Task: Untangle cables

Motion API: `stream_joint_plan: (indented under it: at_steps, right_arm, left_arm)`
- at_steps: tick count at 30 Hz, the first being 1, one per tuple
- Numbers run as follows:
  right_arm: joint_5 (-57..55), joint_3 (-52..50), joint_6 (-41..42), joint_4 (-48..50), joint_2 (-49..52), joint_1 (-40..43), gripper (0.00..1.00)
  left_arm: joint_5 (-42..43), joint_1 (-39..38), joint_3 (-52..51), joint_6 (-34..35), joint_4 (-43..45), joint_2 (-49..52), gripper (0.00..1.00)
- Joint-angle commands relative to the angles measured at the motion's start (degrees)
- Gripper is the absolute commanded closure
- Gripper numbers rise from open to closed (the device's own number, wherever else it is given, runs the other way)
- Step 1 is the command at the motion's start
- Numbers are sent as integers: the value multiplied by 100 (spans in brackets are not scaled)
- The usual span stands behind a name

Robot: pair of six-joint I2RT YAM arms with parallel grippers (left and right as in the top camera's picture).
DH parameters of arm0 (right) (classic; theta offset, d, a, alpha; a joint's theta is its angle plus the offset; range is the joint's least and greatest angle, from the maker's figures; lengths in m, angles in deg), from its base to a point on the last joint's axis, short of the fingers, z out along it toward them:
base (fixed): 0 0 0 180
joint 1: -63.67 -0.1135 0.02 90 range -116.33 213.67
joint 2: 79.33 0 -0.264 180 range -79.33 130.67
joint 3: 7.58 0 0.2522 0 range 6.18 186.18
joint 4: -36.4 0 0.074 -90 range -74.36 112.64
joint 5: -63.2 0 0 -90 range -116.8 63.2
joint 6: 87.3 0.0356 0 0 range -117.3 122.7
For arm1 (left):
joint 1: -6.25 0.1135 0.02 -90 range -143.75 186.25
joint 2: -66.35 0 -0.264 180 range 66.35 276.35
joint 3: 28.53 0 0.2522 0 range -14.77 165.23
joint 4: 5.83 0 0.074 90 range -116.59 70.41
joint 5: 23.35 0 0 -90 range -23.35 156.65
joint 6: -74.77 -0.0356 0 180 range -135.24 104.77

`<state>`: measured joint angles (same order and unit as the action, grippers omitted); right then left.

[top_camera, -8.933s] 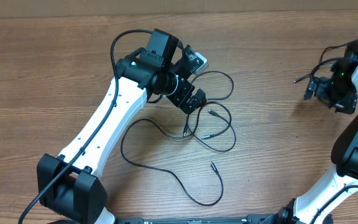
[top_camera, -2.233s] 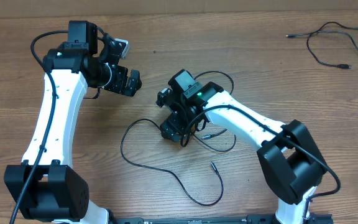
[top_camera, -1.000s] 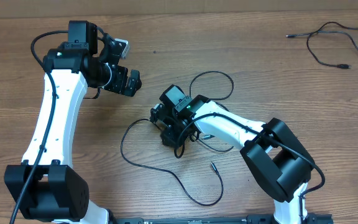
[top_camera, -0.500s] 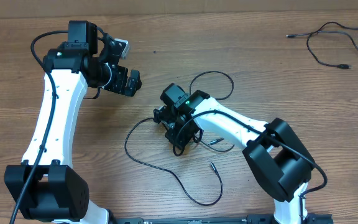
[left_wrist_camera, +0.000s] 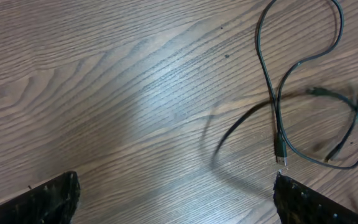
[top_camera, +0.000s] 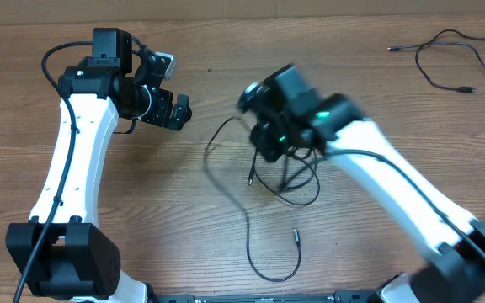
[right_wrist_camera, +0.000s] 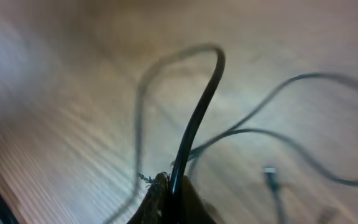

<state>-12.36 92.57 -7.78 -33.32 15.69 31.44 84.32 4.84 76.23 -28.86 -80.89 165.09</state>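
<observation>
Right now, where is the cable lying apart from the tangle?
The lone cable lies in the overhead view's upper right corner, beyond the right arm.

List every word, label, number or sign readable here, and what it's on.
None readable: no lettering shows on the table, the cables or the left arm.
Right arm: motion-blurred, so any marking there can't be read.

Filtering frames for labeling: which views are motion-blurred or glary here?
Overhead: right arm smeared by motion, left arm sharp. Right wrist: whole frame blurred, gripped cable soft. Left wrist: mostly sharp, mild glare on the table.
</observation>
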Motion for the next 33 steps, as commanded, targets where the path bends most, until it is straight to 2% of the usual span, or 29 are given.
stream_joint_plan:
  at_steps: [1,7,16,22,33]
  right_arm:
    - [-92,293,389,26,-601,424,96]
    - [-90,638,1040,168,-1401,1257,96]
    - [-155,1008,1093,435,-2356,1923,96]
    - [-848,1008,1095,483,-2575,2173,96]
    - [-1368,1008,1095,487,-2557,2605,96]
  left_arm:
    - [-26,-11,22,37,7,-136,0]
    - [-26,-11,22,37,7,-136,0]
    - [-26,-11,22,37,7,-136,0]
    - [-26,-11,22,37,7,-136,0]
    - [-26,-11,22,37,7,-136,0]
